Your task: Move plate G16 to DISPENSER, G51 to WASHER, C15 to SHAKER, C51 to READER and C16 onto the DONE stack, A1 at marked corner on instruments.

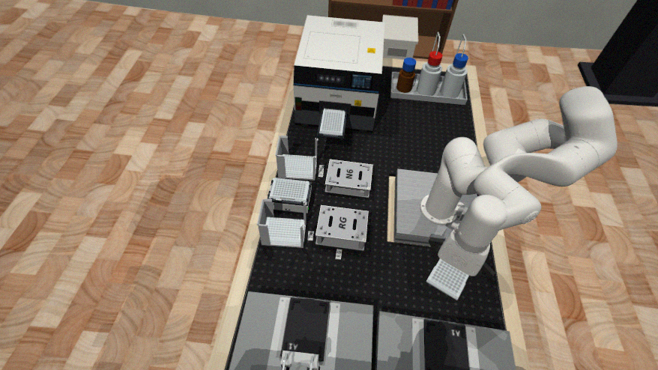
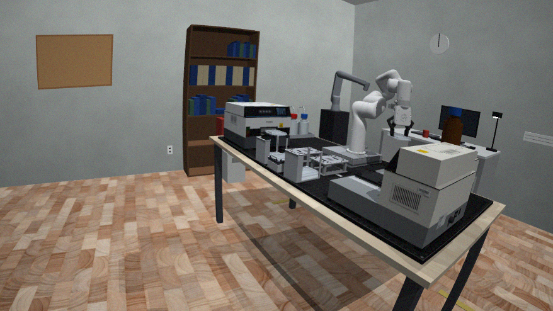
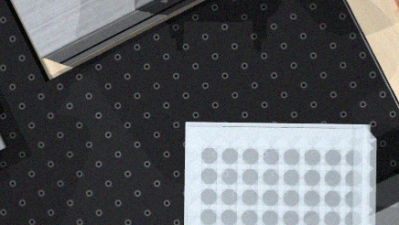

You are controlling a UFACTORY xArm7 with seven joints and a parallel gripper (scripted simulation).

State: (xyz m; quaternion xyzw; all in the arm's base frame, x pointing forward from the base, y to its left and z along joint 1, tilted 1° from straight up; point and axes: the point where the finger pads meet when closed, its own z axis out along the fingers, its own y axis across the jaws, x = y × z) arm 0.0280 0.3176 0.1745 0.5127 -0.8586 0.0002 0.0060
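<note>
Hanging above the black deck [image 1: 396,276] near its right edge, a white well plate [image 1: 447,278] sits clamped between the fingers of the gripper [image 2: 400,130], its long axis running diagonally in the top view. Only the wrist view resolves the plate's grid of round grey wells [image 3: 279,178]; no label is readable. The exterior view alone shows the dark fingers.

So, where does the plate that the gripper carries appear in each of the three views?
Top: the plate sits lower right, under the arm's wrist, above the black deck.
Exterior: hardly visible; only the gripper shows, right of centre, behind the machines.
Wrist: it fills the lower right.
Shared landmark: the dotted black deck.
</note>
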